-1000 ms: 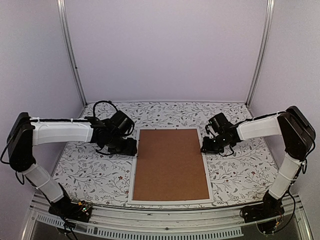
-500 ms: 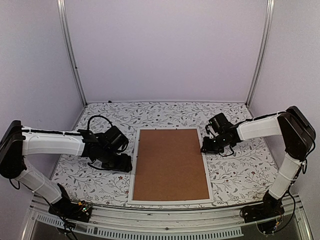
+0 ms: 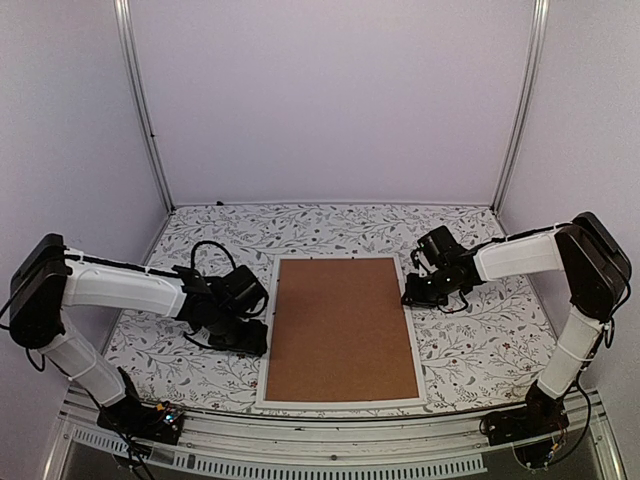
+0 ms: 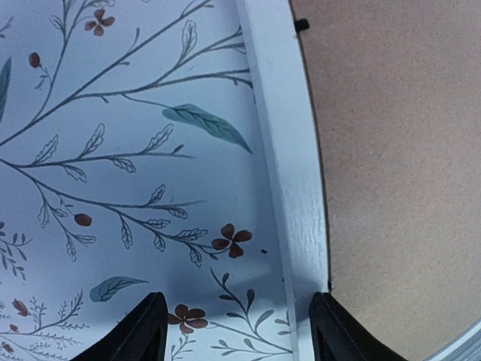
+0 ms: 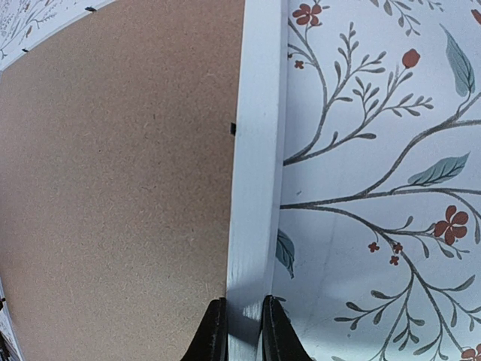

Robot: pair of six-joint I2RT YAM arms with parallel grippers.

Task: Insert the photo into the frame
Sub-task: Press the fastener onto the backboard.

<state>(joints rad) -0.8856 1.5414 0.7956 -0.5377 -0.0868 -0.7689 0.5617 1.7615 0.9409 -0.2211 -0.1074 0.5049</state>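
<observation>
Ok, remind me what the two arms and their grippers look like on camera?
Both match: the left arm and right arm have smooth white link shells between bulky black joint housings. A thin black cable loops at the left wrist. The left gripper and right gripper have plain black, tapered fingers, no markings visible.

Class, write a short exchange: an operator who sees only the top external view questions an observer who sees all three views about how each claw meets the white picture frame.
Operator: From above I cannot tell: is the right claw gripping the frame?
Observer: Yes. The right wrist view shows its fingers shut on the frame's white right rail.
Operator: And the left claw?
Observer: Open. The left wrist view shows the left rail lying between its spread fingers, not clamped.
</observation>
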